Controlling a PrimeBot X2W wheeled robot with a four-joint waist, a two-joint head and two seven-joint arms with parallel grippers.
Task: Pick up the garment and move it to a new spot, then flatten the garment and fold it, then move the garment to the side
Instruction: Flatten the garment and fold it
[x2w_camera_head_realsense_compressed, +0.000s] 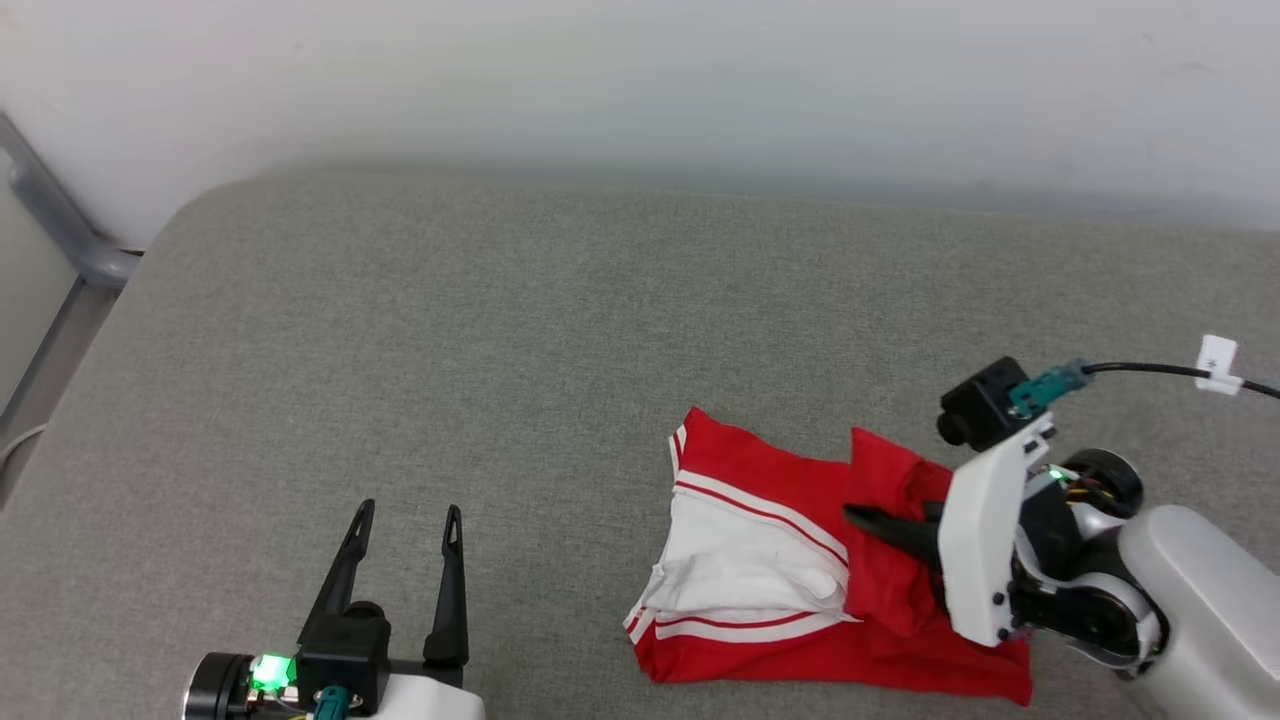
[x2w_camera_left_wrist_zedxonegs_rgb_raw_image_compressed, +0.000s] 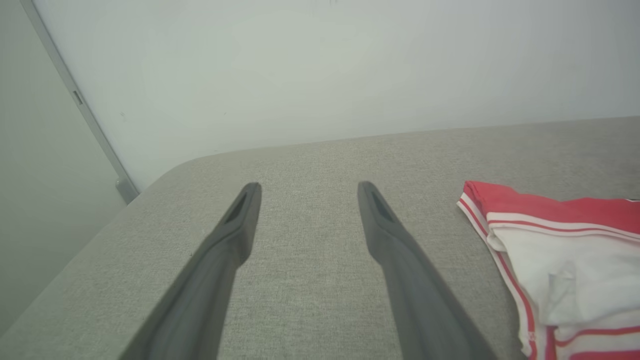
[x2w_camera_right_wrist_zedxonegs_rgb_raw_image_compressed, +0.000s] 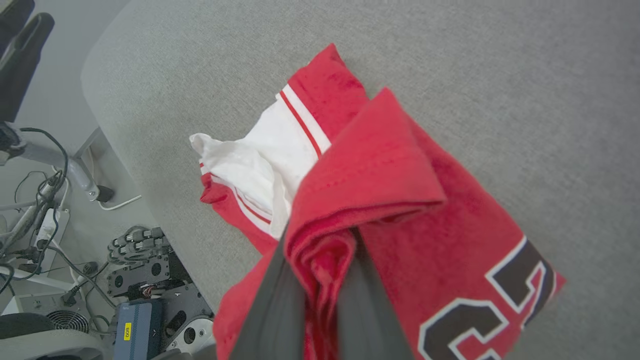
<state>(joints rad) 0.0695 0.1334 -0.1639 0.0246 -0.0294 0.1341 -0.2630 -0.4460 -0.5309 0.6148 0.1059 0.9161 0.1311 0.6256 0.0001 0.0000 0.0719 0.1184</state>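
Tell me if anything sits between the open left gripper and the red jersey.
Nothing visible does. Only bare grey cushion lies between the left gripper and the garment to its right. The right gripper is shut on a red fold.

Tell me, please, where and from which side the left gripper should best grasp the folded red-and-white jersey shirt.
Probably the red-and-white jersey shirt by its striped near-left corner, coming low from the robot's left with the left gripper: that edge lies free facing it, while the right gripper pinches the right-hand fold.

Red garment (x2w_camera_head_realsense_compressed: 760, 480) with white sleeves (red-and-white striped trim, black white-outlined lettering) on grey surface (x2w_camera_head_realsense_compressed: 500, 330).
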